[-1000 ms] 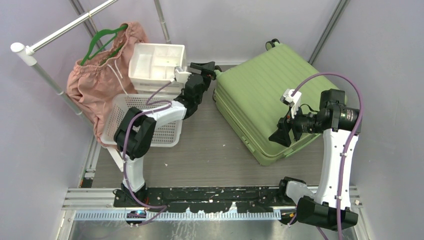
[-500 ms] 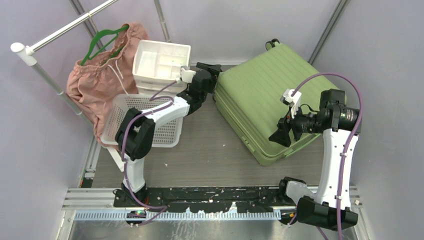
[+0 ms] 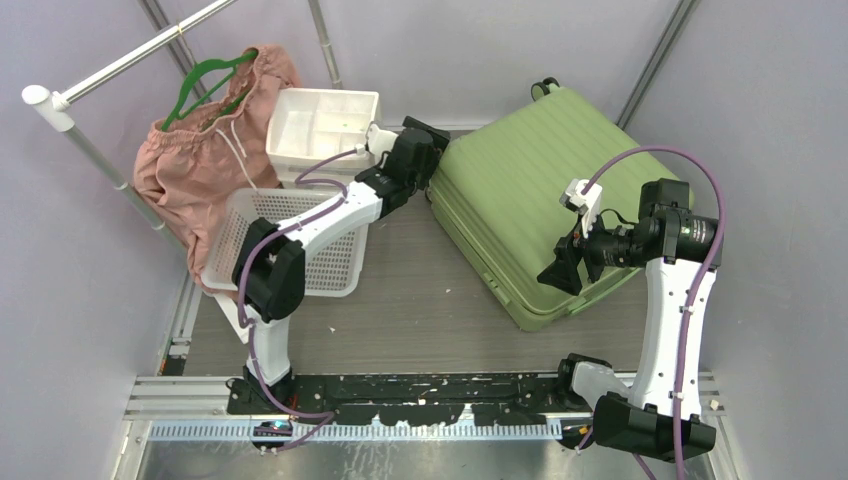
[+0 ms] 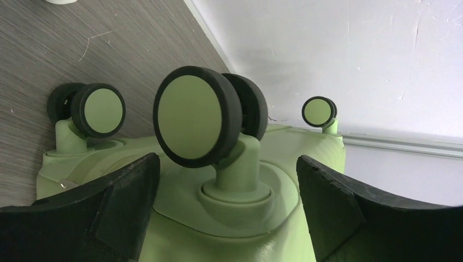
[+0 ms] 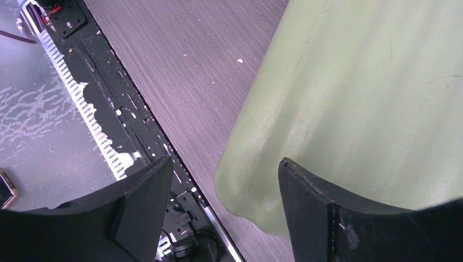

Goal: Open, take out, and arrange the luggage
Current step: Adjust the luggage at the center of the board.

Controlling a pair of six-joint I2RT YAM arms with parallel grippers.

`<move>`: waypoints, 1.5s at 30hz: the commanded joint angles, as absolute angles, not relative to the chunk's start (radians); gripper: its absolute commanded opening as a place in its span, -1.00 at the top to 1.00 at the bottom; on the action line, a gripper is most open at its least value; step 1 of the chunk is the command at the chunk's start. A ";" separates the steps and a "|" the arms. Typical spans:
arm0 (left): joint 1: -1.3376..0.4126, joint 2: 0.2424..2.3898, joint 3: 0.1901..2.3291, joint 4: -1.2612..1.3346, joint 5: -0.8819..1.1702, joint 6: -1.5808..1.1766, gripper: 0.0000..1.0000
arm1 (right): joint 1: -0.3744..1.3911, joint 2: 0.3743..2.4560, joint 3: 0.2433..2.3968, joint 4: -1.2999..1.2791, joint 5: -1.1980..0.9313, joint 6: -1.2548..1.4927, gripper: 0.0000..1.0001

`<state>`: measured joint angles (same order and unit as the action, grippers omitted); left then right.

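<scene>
The luggage (image 3: 530, 190) is a light-green ribbed hard-shell suitcase lying shut and flat on the table, at an angle. My left gripper (image 3: 432, 142) is at its far-left corner, among the wheels. In the left wrist view this gripper (image 4: 229, 210) is open, its fingers (image 4: 109, 213) standing either side of the stem of the nearest dark-and-green wheel (image 4: 196, 117) without touching it. My right gripper (image 3: 560, 270) hovers over the suitcase's near right part. In the right wrist view it (image 5: 226, 210) is open above a rounded corner of the shell (image 5: 355, 98), holding nothing.
A white perforated basket (image 3: 250, 215) sits left of the suitcase, under my left arm. Behind it is a white drawer tray (image 3: 320, 120). A pink garment (image 3: 190, 160) hangs on a green hanger (image 3: 205, 80) from the rail (image 3: 120, 60). Walls close in at the back and right.
My left gripper has shifted and turned slightly at the suitcase's wheel corner and its jaws have spread wider. The right arm has stayed put.
</scene>
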<state>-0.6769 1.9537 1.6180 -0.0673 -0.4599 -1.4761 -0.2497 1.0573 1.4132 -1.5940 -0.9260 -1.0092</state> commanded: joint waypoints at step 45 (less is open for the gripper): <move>-0.797 1.708 1.371 0.193 -0.716 -1.394 0.59 | -0.207 1.001 1.458 -1.735 -0.951 -1.084 -0.52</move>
<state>-0.7456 1.8416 1.4109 0.0448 -0.6441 -1.5295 -0.2329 1.0157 1.4055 -1.5944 -0.9218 -1.0920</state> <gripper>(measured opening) 0.639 0.764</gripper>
